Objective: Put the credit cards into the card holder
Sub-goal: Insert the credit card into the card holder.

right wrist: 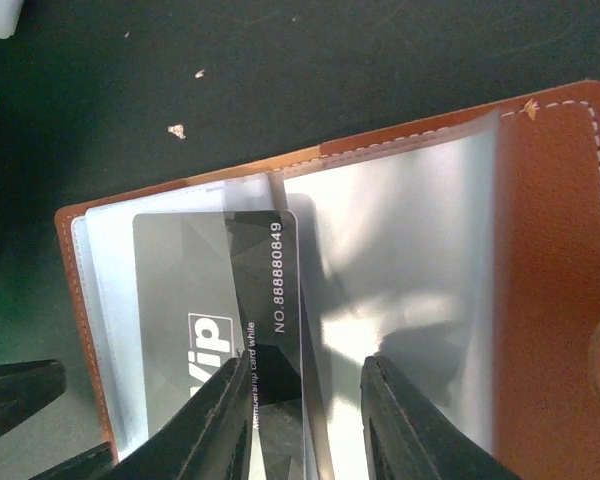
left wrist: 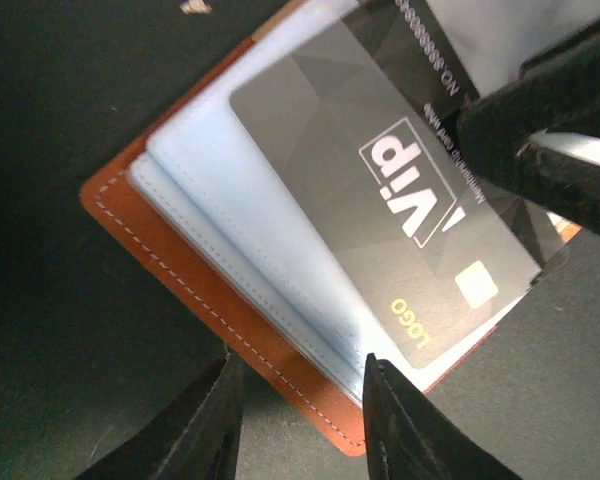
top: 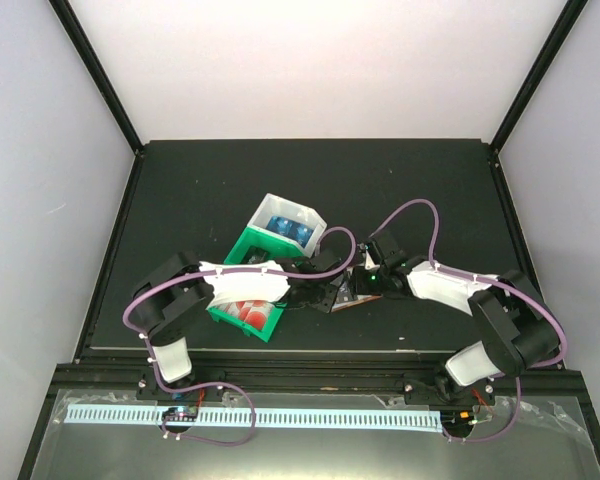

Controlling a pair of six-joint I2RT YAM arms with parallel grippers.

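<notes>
The brown leather card holder (top: 355, 297) lies open on the black table between my two grippers, its clear pockets facing up (left wrist: 230, 320) (right wrist: 550, 250). A black credit card marked VIP (left wrist: 380, 200) (right wrist: 170, 280) lies on the left clear pocket; whether it is slipped inside I cannot tell. My left gripper (left wrist: 300, 410) (top: 332, 295) is open, with the holder's near corner between its fingers, apart from both. My right gripper (right wrist: 305, 400) (top: 365, 285) is open over the holder's middle, its left finger over the card's numbered edge.
A green-and-white tray (top: 242, 240) stands left of the holder under the left arm, with blue cards (top: 285, 225) in its far compartment and red cards (top: 250, 312) in its near one. Small crumbs (right wrist: 177, 129) lie on the table beyond the holder.
</notes>
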